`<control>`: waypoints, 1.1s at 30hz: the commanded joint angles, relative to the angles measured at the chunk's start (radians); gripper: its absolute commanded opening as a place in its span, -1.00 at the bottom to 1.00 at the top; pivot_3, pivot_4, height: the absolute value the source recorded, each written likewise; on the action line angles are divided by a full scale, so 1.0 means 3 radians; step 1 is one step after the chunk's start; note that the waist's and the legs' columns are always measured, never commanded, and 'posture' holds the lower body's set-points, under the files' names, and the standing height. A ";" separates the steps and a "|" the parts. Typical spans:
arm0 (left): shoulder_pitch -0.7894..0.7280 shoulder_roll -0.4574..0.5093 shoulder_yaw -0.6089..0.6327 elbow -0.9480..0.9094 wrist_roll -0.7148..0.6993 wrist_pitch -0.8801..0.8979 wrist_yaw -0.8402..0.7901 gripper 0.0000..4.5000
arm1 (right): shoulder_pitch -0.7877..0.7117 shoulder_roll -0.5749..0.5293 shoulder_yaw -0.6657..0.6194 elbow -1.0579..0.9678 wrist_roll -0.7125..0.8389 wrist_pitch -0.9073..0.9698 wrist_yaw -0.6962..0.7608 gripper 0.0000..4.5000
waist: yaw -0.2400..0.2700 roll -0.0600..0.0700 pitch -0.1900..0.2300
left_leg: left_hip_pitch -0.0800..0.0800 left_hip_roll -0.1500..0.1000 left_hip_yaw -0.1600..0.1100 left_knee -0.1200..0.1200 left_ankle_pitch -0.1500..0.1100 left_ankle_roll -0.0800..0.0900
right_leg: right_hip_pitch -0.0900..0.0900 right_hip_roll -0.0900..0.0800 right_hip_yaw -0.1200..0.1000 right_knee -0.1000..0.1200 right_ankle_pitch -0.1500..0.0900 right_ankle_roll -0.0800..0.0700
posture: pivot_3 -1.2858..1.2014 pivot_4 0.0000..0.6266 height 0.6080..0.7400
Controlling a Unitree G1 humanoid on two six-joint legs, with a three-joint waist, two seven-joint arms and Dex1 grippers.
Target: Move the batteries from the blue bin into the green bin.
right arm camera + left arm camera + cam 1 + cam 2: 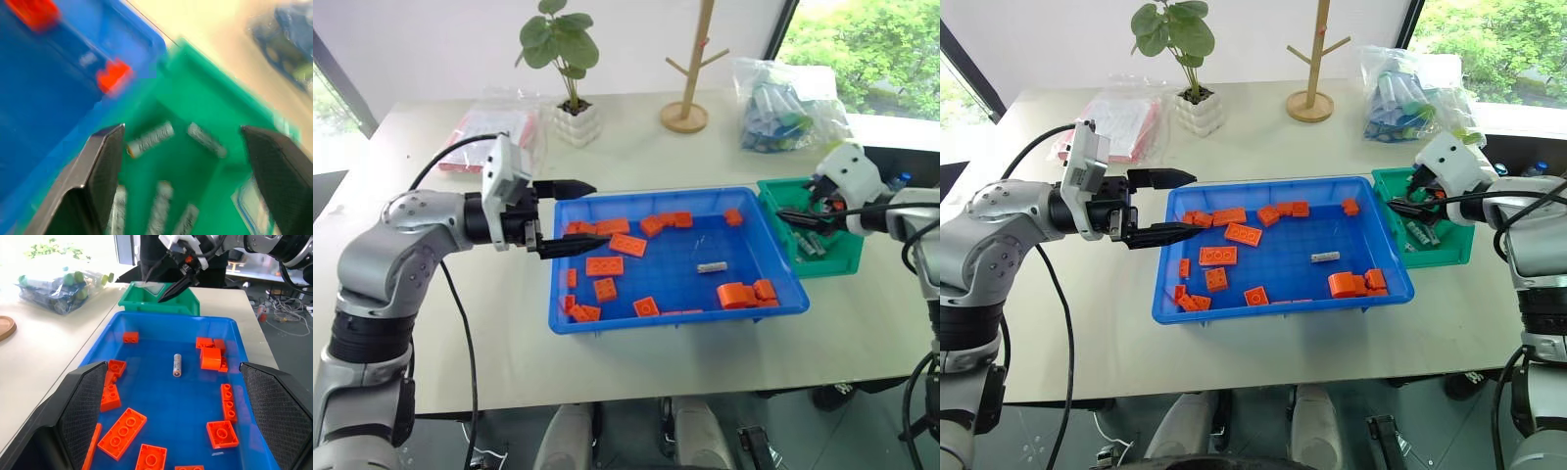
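From the head camera, the blue bin (677, 315) sat in the middle of the pale table (636, 362), with the green bin (837, 262) touching its right end. One battery (711, 266) lay on the blue floor right of centre, among scattered orange blocks (603, 265). The left gripper (570, 215) hung level at the blue bin's left edge, pointing across it, its two black fingers spread apart and empty. The right gripper (811, 219) hovered over the green bin, its fingers apart with nothing between them. A potted plant (570, 69), a wooden stand (690, 73) and a plastic bag (786, 106) stood along the far side of the table. In the left wrist view, the lone battery (177, 364) lay on the blue floor between the widely spread fingers (85, 406), with the green bin (161, 301) beyond the far wall. In the right wrist view, several batteries (149, 138) lay inside the green bin (195, 98), seen between the open fingers (102, 166), beside the blue bin's corner (58, 88).
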 commanded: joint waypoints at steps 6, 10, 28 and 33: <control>0.0000 0.0038 0.0044 -0.0148 -0.0034 0.0004 0.0007 1.00 | 0.0403 -0.0016 0.0347 -0.0887 0.0389 -0.0154 0.0652 0.65 | 0.0022 -0.0001 0.0000 | -0.0001 -0.0002 -0.0005 0.0002 0.0000 0.0000 | 0.0004 -0.0002 -0.0001 -0.0004 0.0000 0.0001 | 0.03 -0.52 0.28; -0.0006 0.0038 0.0051 -0.0162 -0.0037 0.0022 0.0020 1.00 | 0.0451 0.0028 0.0625 -0.0804 0.0236 -0.0370 0.0676 0.65 | 0.0017 -0.0001 0.0000 | 0.0000 -0.0002 -0.0005 0.0004 0.0000 0.0000 | 0.0004 -0.0002 -0.0001 -0.0003 0.0000 0.0001 | 0.03 -0.52 0.28; 0.0024 0.0025 0.0083 -0.0246 -0.0073 0.0075 0.0111 1.00 | 0.0171 0.0392 0.1048 0.0213 -0.0340 -0.0859 0.0555 0.55 | 0.0067 -0.0004 -0.0001 | 0.0002 -0.0004 -0.0005 0.0008 0.0000 0.0000 | 0.0008 -0.0002 -0.0001 -0.0003 0.0000 0.0001 | 0.03 -0.52 0.28; -0.0002 0.0005 0.0065 -0.0227 -0.0062 0.0067 0.0112 1.00 | 0.0123 0.0413 0.1032 0.0146 -0.0298 -0.0726 0.0590 -0.41 | 0.0076 -0.0004 -0.0001 | 0.0002 -0.0004 -0.0005 0.0010 0.0000 0.0000 | 0.0009 -0.0002 -0.0001 -0.0003 0.0000 0.0001 | 0.03 -0.52 0.28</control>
